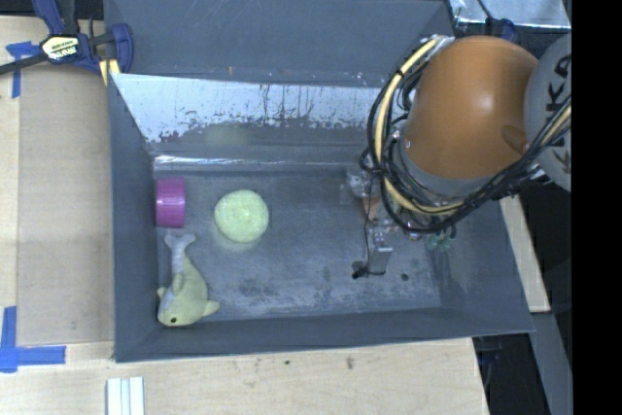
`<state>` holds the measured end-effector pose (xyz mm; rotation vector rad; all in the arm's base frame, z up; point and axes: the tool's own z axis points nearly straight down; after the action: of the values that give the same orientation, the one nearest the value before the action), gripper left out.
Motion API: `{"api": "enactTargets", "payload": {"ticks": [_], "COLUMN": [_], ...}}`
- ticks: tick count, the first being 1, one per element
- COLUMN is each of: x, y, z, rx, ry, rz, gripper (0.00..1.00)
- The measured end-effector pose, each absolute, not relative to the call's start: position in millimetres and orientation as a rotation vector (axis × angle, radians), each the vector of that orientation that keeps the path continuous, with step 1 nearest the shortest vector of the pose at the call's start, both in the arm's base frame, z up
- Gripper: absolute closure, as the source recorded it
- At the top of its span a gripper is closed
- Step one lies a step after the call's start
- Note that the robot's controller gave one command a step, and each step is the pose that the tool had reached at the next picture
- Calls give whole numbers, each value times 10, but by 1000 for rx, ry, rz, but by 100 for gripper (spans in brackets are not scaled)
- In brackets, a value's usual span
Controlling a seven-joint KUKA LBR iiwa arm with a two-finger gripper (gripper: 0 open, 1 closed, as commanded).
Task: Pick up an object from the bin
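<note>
At far left of the grey bin [292, 112], on its floor, a purple cylinder [170, 201]. Below it, in the near-left corner, a pale green and grey toy dolphin [185, 292]. Just right of the cylinder, a pale green ball [241, 216]. Well apart to the right, low over bare floor, the claw [369, 262] under the orange-covered arm [471, 107]. Clenched or released: impossible to tell.

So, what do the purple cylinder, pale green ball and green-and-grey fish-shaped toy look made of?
Purple cylinder: likely hard plastic, smooth, even colour. Pale green ball: probably foam, matte, mottled surface. Green-and-grey fish-shaped toy: soft rubber or plush perhaps, matte, rounded shape.
</note>
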<state>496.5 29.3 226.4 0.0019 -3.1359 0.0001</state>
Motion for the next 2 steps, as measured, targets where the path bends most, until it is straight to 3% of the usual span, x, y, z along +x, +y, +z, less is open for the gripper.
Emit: {"api": "enactTargets", "payload": {"ticks": [1, 2], "x": [4982, 5323], "y": [291, -163], "z": [2307, 1626], "rx": [0, 87], "ry": [-3145, -3149], "rz": [-1, 1], "gripper": [0, 0]}}
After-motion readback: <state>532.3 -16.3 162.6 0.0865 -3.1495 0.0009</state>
